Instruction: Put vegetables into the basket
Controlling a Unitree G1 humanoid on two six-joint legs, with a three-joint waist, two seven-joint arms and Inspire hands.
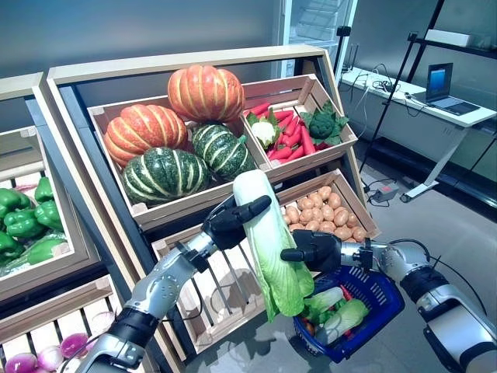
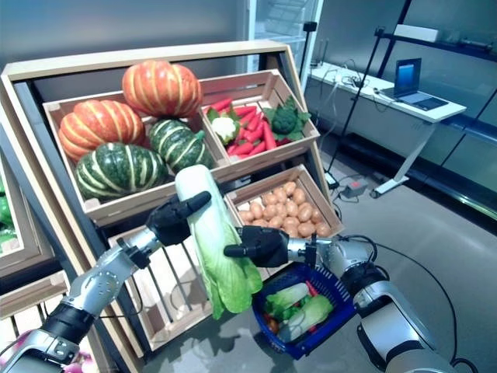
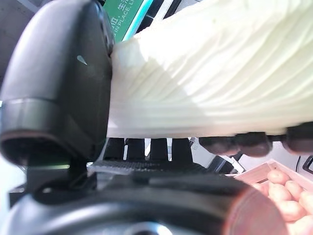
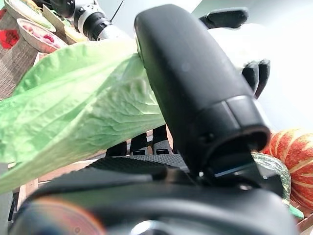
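A: Listing item one: napa cabbage point(image 1: 268, 241), white stalk end up, green leaves hanging down, held in the air in front of the wooden rack point(image 1: 194, 66), beside the blue basket point(image 1: 380, 299).

B: Holder?

A: Left robot hand point(image 1: 229, 221), fingers and thumb curled round the white stalk. Right robot hand point(image 1: 314, 250) touches the leafy part; its wrist view shows the thumb over the leaf, but whether it grips I cannot tell.

B: Basket?

A: Stands below the right forearm, at the rack's lower right corner. Contents: more leafy greens point(image 1: 338, 311) and something red, too small to name.

B: Rack stock?

A: Upper left crate: two orange pumpkins point(image 1: 206, 92), two green striped ones point(image 1: 165, 174). Upper right crate: red peppers point(image 1: 291, 136), one cauliflower point(image 1: 264, 132), one broccoli point(image 1: 324, 123). Lower right crate: potatoes point(image 1: 326, 211). Neighbouring rack at left: green bell peppers point(image 1: 23, 217).
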